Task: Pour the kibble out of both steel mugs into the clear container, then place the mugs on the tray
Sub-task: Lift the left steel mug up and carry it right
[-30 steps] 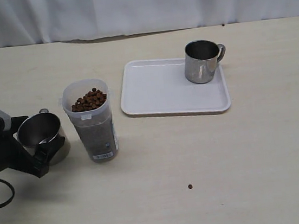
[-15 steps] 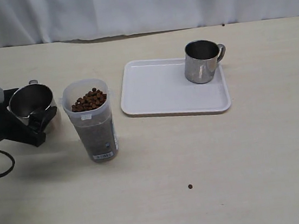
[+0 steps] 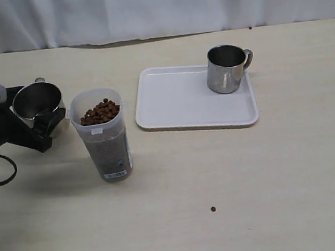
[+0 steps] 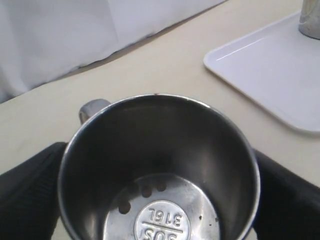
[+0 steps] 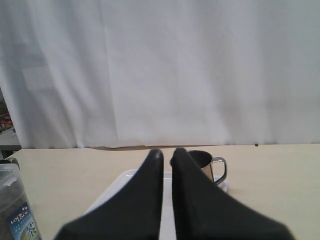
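My left gripper (image 3: pixel 37 119) is shut on one steel mug (image 3: pixel 37 101), held off the table just left of the clear container (image 3: pixel 105 142). In the left wrist view this mug (image 4: pixel 160 165) shows a few brown pellets on its stamped bottom, with a black finger (image 4: pixel 30 195) on each side. Kibble (image 3: pixel 100 111) lies in the container below its rim. The other steel mug (image 3: pixel 226 68) stands upright on the far right corner of the white tray (image 3: pixel 177 103). My right gripper (image 5: pixel 166 152) is shut and holds nothing, pointing at that mug (image 5: pixel 210 167) and the tray (image 5: pixel 116 184); the exterior view does not show it.
One stray pellet (image 3: pixel 212 209) lies on the table in front of the tray, and another (image 3: pixel 250 28) sits near the back edge by the white curtain (image 3: pixel 153 5). The container (image 5: pixel 15 205) shows at the edge of the right wrist view.
My left gripper has lifted the mug from the table beside the container and carried it up and back. The tray, the other mug and the container have not moved.
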### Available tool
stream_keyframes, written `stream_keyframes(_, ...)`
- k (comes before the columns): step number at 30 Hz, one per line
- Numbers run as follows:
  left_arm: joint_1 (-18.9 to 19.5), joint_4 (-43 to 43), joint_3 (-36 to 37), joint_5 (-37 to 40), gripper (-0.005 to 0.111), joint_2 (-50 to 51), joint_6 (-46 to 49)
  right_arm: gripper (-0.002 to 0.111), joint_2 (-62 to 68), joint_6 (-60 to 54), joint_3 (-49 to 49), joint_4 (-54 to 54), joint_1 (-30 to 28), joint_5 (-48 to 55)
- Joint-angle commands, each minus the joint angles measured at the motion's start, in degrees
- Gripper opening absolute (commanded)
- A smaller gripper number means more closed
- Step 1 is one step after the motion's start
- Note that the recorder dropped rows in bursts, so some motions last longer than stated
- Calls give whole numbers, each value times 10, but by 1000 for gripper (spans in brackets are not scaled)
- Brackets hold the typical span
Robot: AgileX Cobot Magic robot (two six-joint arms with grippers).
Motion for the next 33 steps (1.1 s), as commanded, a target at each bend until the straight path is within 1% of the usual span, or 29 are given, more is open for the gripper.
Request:
stream_keyframes(1,-1,43,-43,-13,0,2,-36,5,-3,1,2,5,0,5)
stream_keyframes(6,-1,156,-145,-5,0,36,-153,5,-3,11,2,5,0,5)
stream_keyframes(10,-1,216,-227,-5,0,70,-216,5,-3,11,2,5,0,5)
stream_keyframes(14,-1,321,-319,-6,0,111,-310,5,-3,11,2,5,0,5)
stream_keyframes(18,-1,398,-395,-7,0,148,-364,5,-3,11,2,5,0,5)
stream_keyframes(20,-1,424,-431,-22,0,168,-383,5,-3,11,2,5,0,5)
stream_keyframes(27,-1,433,-524,-126,0,240,-421,5,-3,11,2,5,0,5)
stream_keyframes(29,-2,434,-548,-136,0,261,-440,5,-3,12,2,5,0,5)
stream_keyframes(33,-17,442,-579,-136,0,289,-457,5,-3,14,2,5,0,5)
